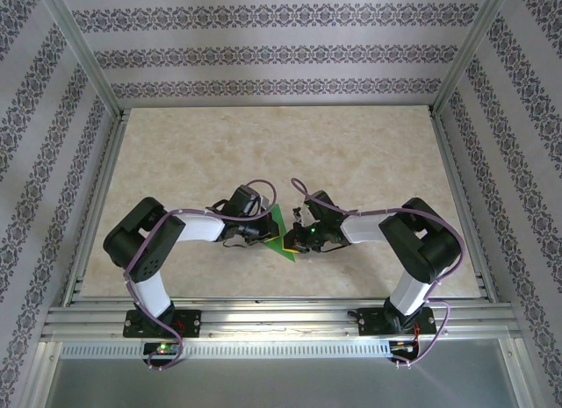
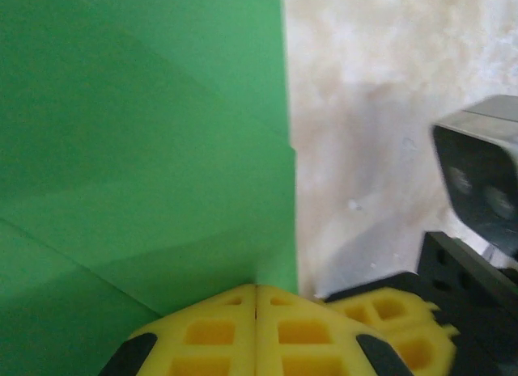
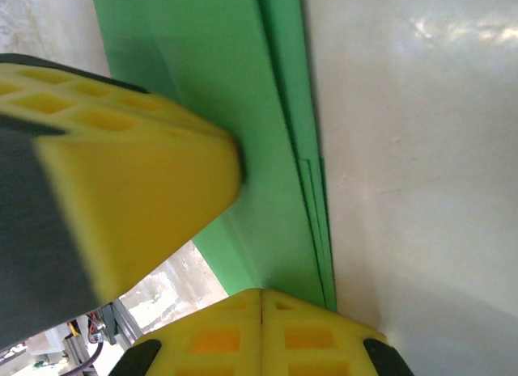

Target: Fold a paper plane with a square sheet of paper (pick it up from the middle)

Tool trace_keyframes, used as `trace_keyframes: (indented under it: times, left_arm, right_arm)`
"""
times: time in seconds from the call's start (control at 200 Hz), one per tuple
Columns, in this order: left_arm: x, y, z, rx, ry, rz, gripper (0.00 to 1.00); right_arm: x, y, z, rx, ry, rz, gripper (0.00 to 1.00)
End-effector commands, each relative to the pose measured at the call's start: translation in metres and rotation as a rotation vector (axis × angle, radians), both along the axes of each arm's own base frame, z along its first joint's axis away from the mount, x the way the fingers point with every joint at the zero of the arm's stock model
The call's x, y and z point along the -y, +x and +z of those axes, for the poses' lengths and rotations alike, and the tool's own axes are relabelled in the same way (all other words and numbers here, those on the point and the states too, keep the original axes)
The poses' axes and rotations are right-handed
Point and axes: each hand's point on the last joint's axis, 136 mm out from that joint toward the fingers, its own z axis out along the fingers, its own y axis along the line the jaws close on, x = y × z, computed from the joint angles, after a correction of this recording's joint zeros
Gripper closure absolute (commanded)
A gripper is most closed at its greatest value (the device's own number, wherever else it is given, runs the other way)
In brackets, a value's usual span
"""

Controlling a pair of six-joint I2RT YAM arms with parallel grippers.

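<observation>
From above, we see both arms bent inward so that the left hand [image 1: 269,236] and the right hand [image 1: 295,242] meet near the front middle of the pale marbled counter [image 1: 263,153]. Between them is the green paper [image 1: 279,224], a narrow piece. We cannot tell whether it touches the counter. Patterned wallpaper [image 1: 263,57] lines the enclosure.

From the left wrist, the left hand's yellow fingers [image 2: 202,335] are pressed together with no gap at the seam. The paper lies under the fingertips, so we read this hand as pressing down on the paper. The paper fills the left half of the view and shows faint diagonal creases. Its straight right edge has a small step where one layer ends. Just to the right sit the right hand's yellow fingertips, with a dark camera housing [image 2: 477,182] above them.

From the right wrist, the right hand's fingers [image 3: 210,344] are likewise together and pressing down on the paper. Several layered paper edges run side by side up from the seam. The left hand's finger, large and blurred, lies against the paper's face on the left, and bare counter lies to the right.
</observation>
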Motion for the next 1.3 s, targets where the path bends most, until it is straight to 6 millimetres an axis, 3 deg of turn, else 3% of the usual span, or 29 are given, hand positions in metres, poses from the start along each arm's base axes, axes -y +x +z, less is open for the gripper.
trace_keyframes:
  times: [0.0,0.295,0.754,1.059,1.209,1.294]
  left_arm:
    - [-0.005,0.011,-0.007,0.038,0.029,0.028,0.94]
    - [-0.032,0.028,-0.014,0.039,0.01,0.064,0.88]
    - [-0.078,0.074,-0.019,0.071,0.072,0.12,0.86]
    - [-0.107,0.103,-0.017,0.099,0.135,0.151,0.88]
    - [-0.11,0.113,0.003,0.134,0.115,0.178,0.88]
    - [-0.104,0.113,0.028,0.158,0.073,0.167,0.91]
  right_arm:
    - [0.039,-0.027,-0.049,-0.112,-0.215,-0.039,1.0]
    - [0.045,-0.03,-0.051,-0.119,-0.225,-0.024,1.0]
    - [0.057,-0.051,-0.066,-0.182,-0.25,-0.002,1.0]
    - [0.048,-0.047,-0.058,-0.185,-0.212,0.017,1.0]
    - [0.046,-0.045,-0.054,-0.179,-0.207,0.011,1.0]
    - [0.046,-0.044,-0.051,-0.171,-0.201,0.004,1.0]
